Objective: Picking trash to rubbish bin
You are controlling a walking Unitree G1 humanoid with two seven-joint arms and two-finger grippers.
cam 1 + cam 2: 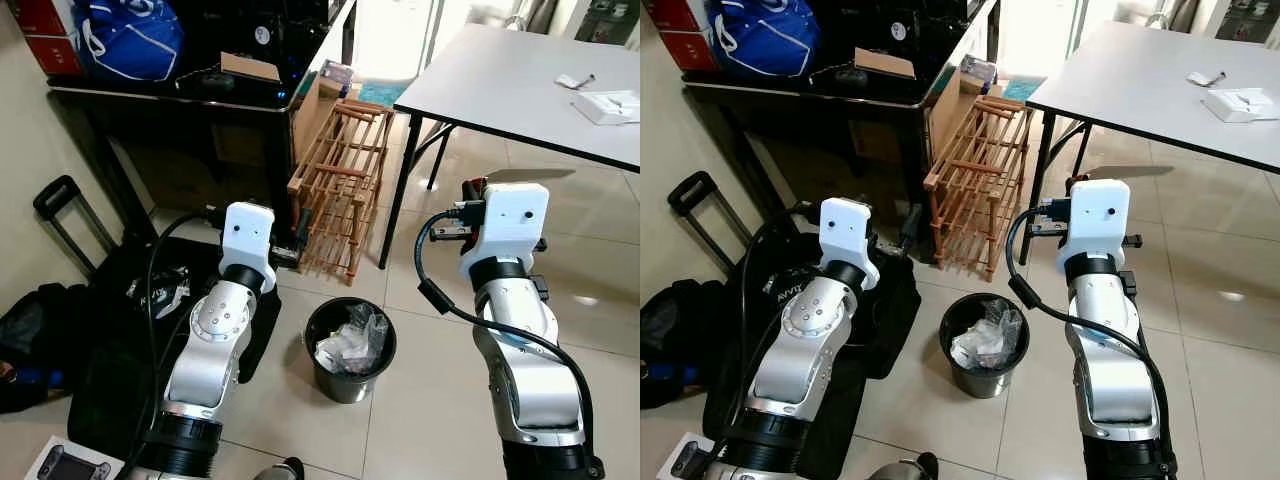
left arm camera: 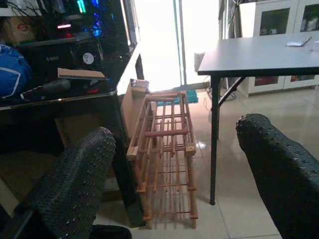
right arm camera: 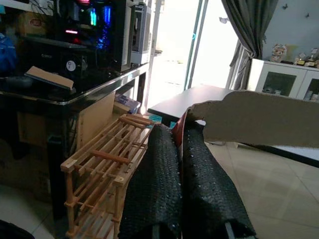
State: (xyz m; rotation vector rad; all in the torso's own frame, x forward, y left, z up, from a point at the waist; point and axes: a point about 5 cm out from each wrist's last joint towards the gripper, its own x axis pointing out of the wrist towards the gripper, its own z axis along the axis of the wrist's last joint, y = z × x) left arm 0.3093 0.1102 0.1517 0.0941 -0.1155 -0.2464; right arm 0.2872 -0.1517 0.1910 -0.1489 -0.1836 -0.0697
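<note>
Both of your arms rise from the bottom of the head view, and the bin [image 1: 349,350] sits on the floor between them at about six o'clock, already part full of crumpled plastic [image 1: 350,340]. Your right gripper [image 3: 182,149] is clenched on a flat piece of card [image 3: 259,119], pinched between the two black fingers with a red edge showing at the nip; seen from the head, the card [image 1: 525,176] sticks out level at about two o'clock, well above and to the right of the bin. Your left gripper [image 2: 174,164] hangs released, fingers spread wide, pointing toward the wooden rack [image 1: 340,190] at twelve o'clock, holding nothing. To finish this step well, I'd swing the right wrist toward seven o'clock until the card sits over the bin's mouth, tilt it so its long edge points down, then let go low; dropped flat, it may bridge the rim or slide off. Keep the left arm still.
</note>
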